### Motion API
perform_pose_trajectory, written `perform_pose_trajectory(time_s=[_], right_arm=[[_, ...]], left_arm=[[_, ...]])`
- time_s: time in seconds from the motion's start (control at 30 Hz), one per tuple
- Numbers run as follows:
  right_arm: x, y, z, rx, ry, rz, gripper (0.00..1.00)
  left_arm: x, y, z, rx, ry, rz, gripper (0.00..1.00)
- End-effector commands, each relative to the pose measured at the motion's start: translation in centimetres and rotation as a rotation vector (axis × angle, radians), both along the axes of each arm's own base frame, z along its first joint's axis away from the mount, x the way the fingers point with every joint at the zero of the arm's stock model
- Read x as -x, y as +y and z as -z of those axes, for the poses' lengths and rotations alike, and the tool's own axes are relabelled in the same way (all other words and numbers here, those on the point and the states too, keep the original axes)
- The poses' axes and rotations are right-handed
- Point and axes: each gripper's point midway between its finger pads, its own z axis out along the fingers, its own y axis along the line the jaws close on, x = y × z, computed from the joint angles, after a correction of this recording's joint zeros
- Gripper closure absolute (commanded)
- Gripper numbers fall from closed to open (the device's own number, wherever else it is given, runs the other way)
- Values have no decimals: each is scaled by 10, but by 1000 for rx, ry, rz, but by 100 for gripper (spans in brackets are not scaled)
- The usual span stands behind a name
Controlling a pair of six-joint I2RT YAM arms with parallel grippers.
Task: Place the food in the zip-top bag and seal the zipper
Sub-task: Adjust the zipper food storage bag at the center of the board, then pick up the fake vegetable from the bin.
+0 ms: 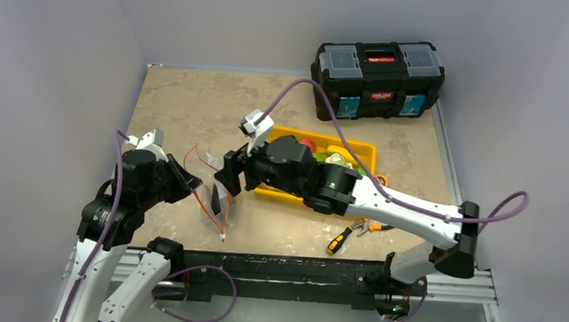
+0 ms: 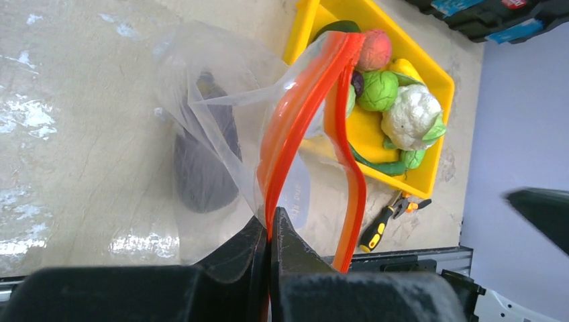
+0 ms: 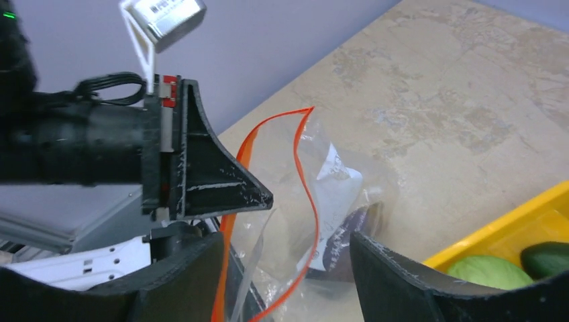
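Left hand (image 2: 270, 218) first: it's pressed tight on the thin red-orange zipper strip (image 2: 302, 107). It pinches one lip and holds the crinkly clear plastic zip-top bag (image 2: 201, 80) up just beside the yellow rectangular plastic tray (image 2: 366, 134), at the tray end nearest that arm. One dark purple toy eggplant (image 2: 201, 168) lies inside the bag. The white-green toy cauliflower (image 2: 412, 117), round green toy cabbage (image 2: 378, 90) and red toy piece (image 2: 374, 48) sit in the tray.

Your right hand (image 3: 285, 238) is spread wide, with nothing between its fingers that I can see. It's poised just off that same tray end, right at the bag's mouth.

Now the dangers. You've got only one lip; the other bows loose and wavy toward the tray, so the mouth could fold over as you bring the next piece across. Come in low from the tray and a spread finger may hook that loose strip and drag it out of the pinch. Then the bag slumps onto the bench beside the tray and the eggplant can roll out. Every added piece pulls harder on that narrow grip, and the film looks slick. And a twisted strip won't mate cleanly when you come to seal.
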Motion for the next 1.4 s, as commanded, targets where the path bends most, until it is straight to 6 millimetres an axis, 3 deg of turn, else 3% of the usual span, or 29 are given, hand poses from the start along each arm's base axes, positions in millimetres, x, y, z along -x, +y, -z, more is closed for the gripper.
perform_pose_trajectory(time_s=[0.0,0.1,0.2,0.3,0.4,0.53,0.77,1.0,1.37], right_arm=[[-2,-45,-38,-86,-56,97,31],[-17,-88,-44,-111,-97,241,27],[-49,-133,-27,-113,-89,405,27],[-90,-171,13,-104,-29,496,29],[-118,-192,61,17,21,600,32],[-135,-189,108,218,75,644,40],[-162,-196,178,491,86,744,42],[-179,-205,213,619,63,810,36],[-198,-216,245,762,9,868,39]], left_arm=[[-9,-2,-2,-9,-27,15,100],[-11,-4,-3,-9,-32,22,100],[-12,-6,-5,-5,-34,31,100],[-12,-9,-6,6,-33,44,100],[-11,-9,-6,12,-32,46,100],[-10,-11,-8,24,-33,54,100],[-9,-12,-10,25,-36,58,100],[-8,-12,-7,28,-30,61,100],[-8,-13,-6,30,-27,65,100]])
